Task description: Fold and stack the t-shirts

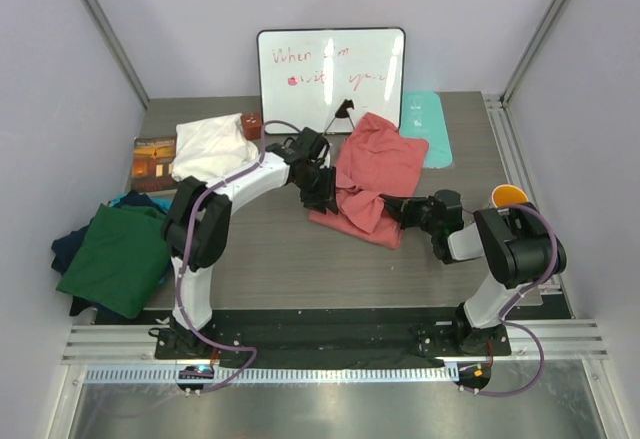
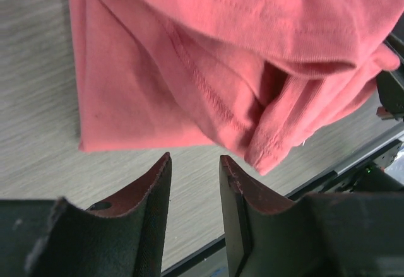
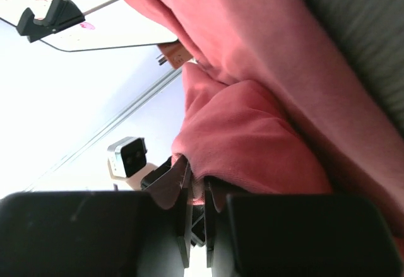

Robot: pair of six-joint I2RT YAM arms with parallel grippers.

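Observation:
The salmon-pink t-shirt [image 1: 375, 171] lies partly folded in the middle of the table, bunched at its near edge. My left gripper [image 1: 318, 191] hovers open at its left edge; in the left wrist view the open gripper [image 2: 194, 161] sits just short of the pink cloth [image 2: 189, 56], holding nothing. My right gripper [image 1: 392, 209] is shut on a fold of the pink shirt [image 3: 252, 138] at its near right corner. A dark green t-shirt [image 1: 118, 257] lies on navy shirts [image 1: 68, 249] at the left edge.
A whiteboard [image 1: 331, 77] stands at the back, a pale-teal mat [image 1: 427, 124] to its right. A white cloth [image 1: 212, 147], a book [image 1: 154, 162] and a small brown box [image 1: 251, 125] lie at the back left. An orange cup [image 1: 508, 196] sits at the right.

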